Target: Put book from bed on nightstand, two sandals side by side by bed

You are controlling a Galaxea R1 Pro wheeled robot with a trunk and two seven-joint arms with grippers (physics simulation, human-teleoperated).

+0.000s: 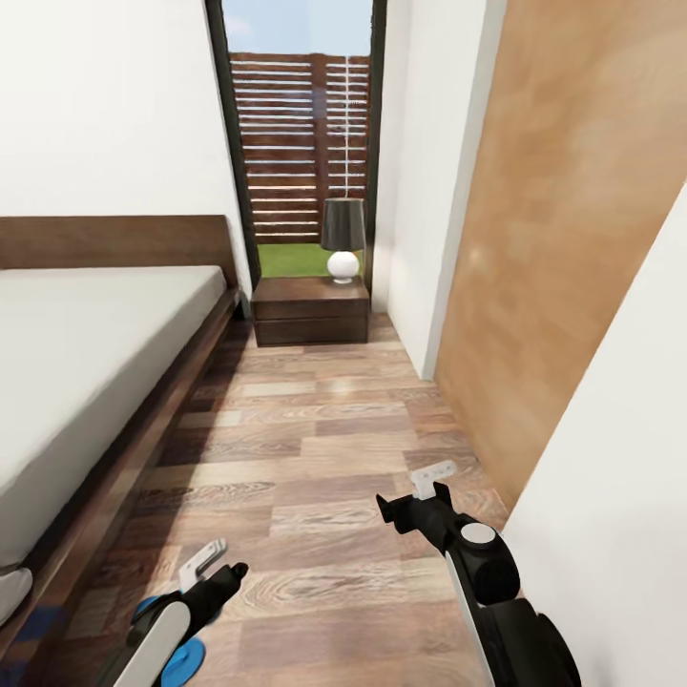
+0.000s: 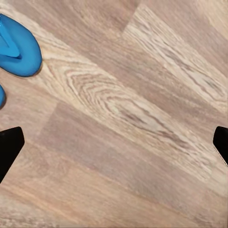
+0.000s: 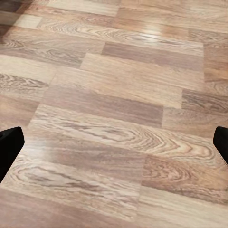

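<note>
Head view looks down a strip of wood-plank floor between the bed on the left and a white wall on the right. At the far end the nightstand stands by the headboard, in front of the tall window, with a lamp on its top. No book shows on the visible mattress. The left gripper hangs low over the floor by the bed frame, and bright blue of the sandals peeks from under that arm. The right gripper hovers over bare planks near the wall.

Left wrist view has one sandal flat on the floor off to the side of the jaws, with a sliver of a second blue shape at the frame edge, probably the other sandal. The two dark fingertips sit at opposite edges, so the jaws are wide and empty.

Right wrist view gives plain planks, jaws likewise spread wide with nothing between them.

The step in hand seems to be fetching a sandal. To do it well, the left arm should swing toward the blue sole until it is centred between the fingertips, descend slowly, and pinch the sole's edge or strap rather than pressing into the floor.
</note>
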